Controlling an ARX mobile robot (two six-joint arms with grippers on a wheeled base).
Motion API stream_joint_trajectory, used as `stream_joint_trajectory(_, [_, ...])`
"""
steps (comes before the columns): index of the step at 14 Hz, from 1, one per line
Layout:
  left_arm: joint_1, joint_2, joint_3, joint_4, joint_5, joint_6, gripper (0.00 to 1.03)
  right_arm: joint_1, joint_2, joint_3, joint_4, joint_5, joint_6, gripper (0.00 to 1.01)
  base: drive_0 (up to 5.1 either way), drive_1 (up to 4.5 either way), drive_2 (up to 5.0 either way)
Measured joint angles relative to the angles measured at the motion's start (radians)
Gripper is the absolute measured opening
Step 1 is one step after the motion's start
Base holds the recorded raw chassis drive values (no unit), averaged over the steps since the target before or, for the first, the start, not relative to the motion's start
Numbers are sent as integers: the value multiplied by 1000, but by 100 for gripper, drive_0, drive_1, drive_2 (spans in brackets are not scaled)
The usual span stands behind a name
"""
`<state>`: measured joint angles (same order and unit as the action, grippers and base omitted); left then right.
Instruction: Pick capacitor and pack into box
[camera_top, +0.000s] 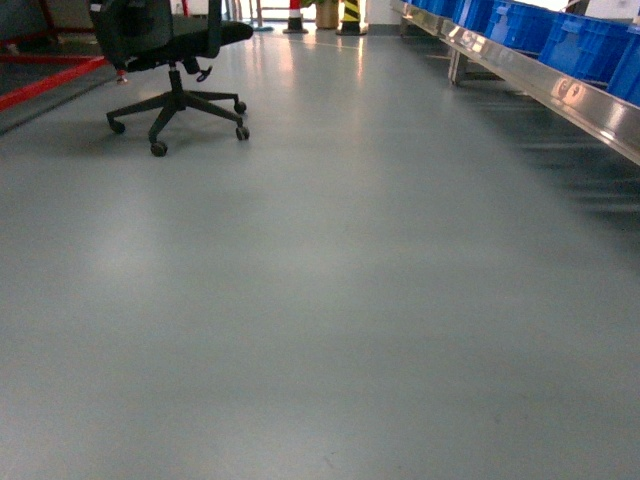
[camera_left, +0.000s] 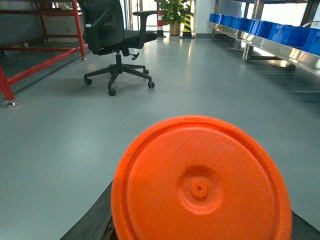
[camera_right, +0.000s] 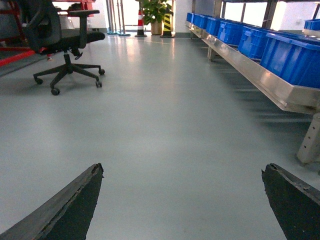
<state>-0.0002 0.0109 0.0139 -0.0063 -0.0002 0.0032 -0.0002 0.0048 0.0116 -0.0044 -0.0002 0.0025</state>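
In the left wrist view, the round orange end of the capacitor (camera_left: 200, 170) fills the lower middle of the frame. My left gripper (camera_left: 202, 202) is shut on it, and only the dark edges of its fingers (camera_left: 95, 220) show on either side. My right gripper (camera_right: 182, 167) is open over bare floor, its two dark fingers (camera_right: 70, 205) wide apart with nothing between them. The box is out of view in every frame. Neither gripper shows in the head view.
A black wheeled office chair (camera_top: 170, 60) stands on the grey floor at the far left. Blue bins (camera_top: 580, 45) sit on a steel conveyor rail (camera_top: 560, 90) along the right. A red metal frame (camera_left: 45, 55) is at the left, with a striped post (camera_right: 167, 22) and a plant far ahead.
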Motion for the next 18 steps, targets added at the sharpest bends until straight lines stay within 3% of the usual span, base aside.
stream_joint_trajectory(18, [0, 0, 0, -1, -2, 0, 44, 0, 0, 0, 3, 0, 0, 98, -493, 279, 207])
